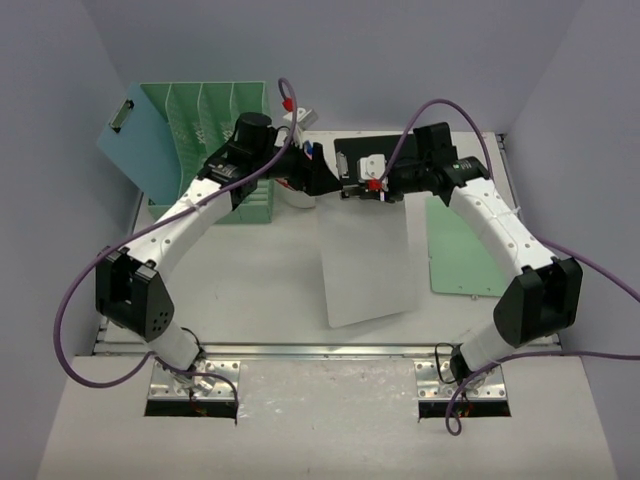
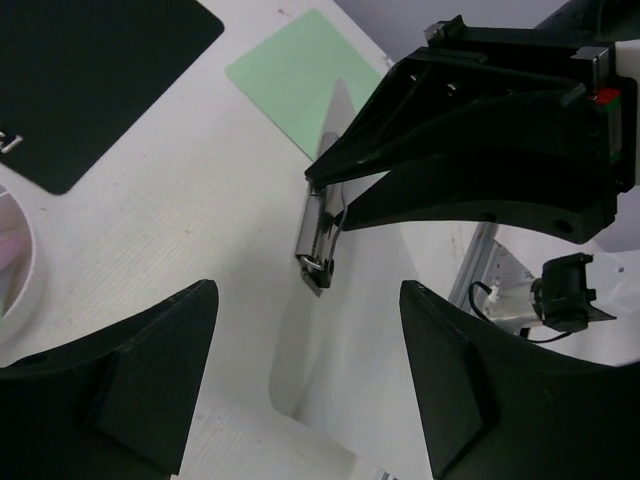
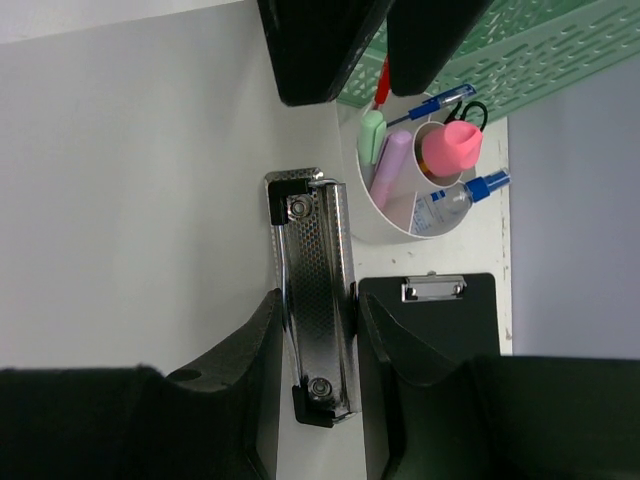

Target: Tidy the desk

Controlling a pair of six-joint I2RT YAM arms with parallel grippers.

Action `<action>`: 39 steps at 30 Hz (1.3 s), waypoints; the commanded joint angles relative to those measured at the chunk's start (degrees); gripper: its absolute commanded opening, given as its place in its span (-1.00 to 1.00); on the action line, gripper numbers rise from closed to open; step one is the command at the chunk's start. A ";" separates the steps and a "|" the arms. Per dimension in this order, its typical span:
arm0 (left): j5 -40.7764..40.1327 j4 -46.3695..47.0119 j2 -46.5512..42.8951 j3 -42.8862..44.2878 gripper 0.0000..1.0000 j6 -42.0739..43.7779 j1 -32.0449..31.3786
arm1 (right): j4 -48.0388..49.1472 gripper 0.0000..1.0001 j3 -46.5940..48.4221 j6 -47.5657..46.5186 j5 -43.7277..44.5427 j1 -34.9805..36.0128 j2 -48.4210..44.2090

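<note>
2 right fingers (image 3: 245, 350) pinch the metal clip (image 3: 312, 290) of the white clipboard (image 1: 370, 270) above the desk (image 1: 250, 290); the left fingers (image 2: 165, 350) stand wide apart, empty.

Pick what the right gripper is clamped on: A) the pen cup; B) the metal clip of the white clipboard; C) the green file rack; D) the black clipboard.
B: the right wrist view shows the right gripper squeezing both sides of the metal clip of the white clipboard.

The left arm (image 1: 185, 215) and right arm (image 1: 495, 225) have white links and black joints. Purple cables (image 1: 60, 315) trail from each. Fingers (image 2: 150, 380) are matte black.
</note>
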 commanded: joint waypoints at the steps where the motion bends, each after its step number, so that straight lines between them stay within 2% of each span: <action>1: 5.46 5.21 1.06 -1.32 0.40 -3.63 -0.93 | 2.28 -0.97 0.70 -0.69 -0.82 1.19 -1.73; 9: 5.03 5.39 3.61 -1.41 0.32 -5.40 -1.10 | 2.46 -0.97 1.05 -0.17 -1.08 2.25 -1.73; 14: 6.17 4.86 4.23 -1.50 0.06 -4.96 -1.10 | 2.28 -0.97 1.14 -0.25 -0.91 2.60 -1.65; 19: 7.57 5.04 4.67 -2.02 -0.07 -5.49 -1.19 | 2.55 -0.97 1.32 -0.34 -0.64 3.13 -1.47; 27: 8.98 3.72 5.20 -2.64 -0.13 -4.70 -1.89 | 2.37 -0.97 1.23 -1.13 0.15 3.39 -1.30; 32: 8.45 2.49 5.55 -2.55 -0.24 -3.91 -2.07 | 2.37 -0.97 1.14 -1.40 0.50 3.40 -1.38; 35: 8.37 2.49 5.46 -2.73 -0.47 -3.73 -2.16 | 2.37 -0.97 1.14 -1.31 0.50 3.48 -1.47; 36: 8.37 2.58 5.37 -2.73 -0.62 -3.82 -2.07 | 2.37 -0.97 1.06 -1.31 0.50 3.48 -1.56; 38: 8.19 2.84 5.11 -2.64 -0.81 -3.82 -2.16 | 2.37 -0.97 0.88 -1.40 0.50 3.48 -1.64; 39: 7.93 3.02 4.93 -2.73 -0.99 -3.90 -2.16 | 2.37 -0.97 0.79 -1.48 0.50 3.48 -1.73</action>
